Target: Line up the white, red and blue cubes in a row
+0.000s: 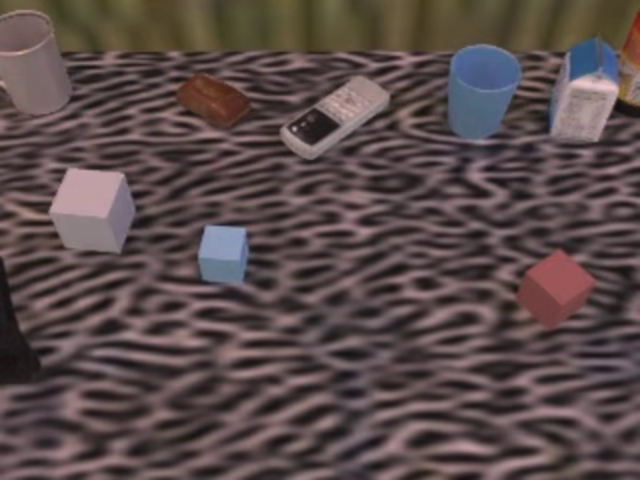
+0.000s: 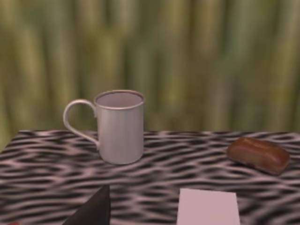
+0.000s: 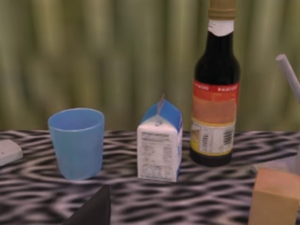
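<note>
Top view: nearest the camera's lower edge, only the zebra-striped black-and-white surface (image 1: 380, 400) is seen, with a dark part of the left arm (image 1: 12, 345) at the left edge. How its jaws stand cannot be told, and the right gripper is not seen in this view. A little farther back, the red cube (image 1: 555, 287) is set on the right side, turned cornerwise, matte and dull in tone. The blue cube (image 1: 222, 254), the smallest and pale, is placed left of centre, and the white cube (image 1: 92, 209), the largest and a flat white-grey, is found near it toward the left edge. The three are well apart and no row is formed.

Along the far edge, from left to right, are ranged a grey metal mug (image 1: 32, 62) with a handle, a glossy brown bread roll (image 1: 213, 99), a grey remote control (image 1: 334, 117) lying slantwise, a smooth light blue cup (image 1: 483, 90) and a blue-and-white carton (image 1: 584, 90) with a gabled top. In the right wrist view a dark glass bottle (image 3: 217, 89) with a red label is shown standing beside the carton.
</note>
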Tool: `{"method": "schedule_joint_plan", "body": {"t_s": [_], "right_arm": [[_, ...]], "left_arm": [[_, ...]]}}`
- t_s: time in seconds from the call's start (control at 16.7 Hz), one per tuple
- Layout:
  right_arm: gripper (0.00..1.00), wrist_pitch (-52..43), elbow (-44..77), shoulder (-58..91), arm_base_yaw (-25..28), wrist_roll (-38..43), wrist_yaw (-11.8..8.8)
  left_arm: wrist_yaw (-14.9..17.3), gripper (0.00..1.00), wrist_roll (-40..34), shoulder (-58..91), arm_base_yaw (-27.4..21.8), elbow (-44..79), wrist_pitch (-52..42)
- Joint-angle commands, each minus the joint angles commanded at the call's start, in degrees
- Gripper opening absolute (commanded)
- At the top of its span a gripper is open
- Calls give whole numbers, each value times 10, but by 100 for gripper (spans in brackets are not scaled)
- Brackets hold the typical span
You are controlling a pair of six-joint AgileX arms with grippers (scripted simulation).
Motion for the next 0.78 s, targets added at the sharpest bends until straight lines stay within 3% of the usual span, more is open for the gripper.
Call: {"method": "schedule_joint_plan", "body": {"t_s": [0.36, 0.78], "right_arm": [[100, 0, 0, 0, 0, 0, 0], [100, 0, 0, 0, 0, 0, 0]], "left_arm": [[0, 100, -10, 59, -13, 58, -36], [2, 100, -55, 386, -74, 343, -215]]}}
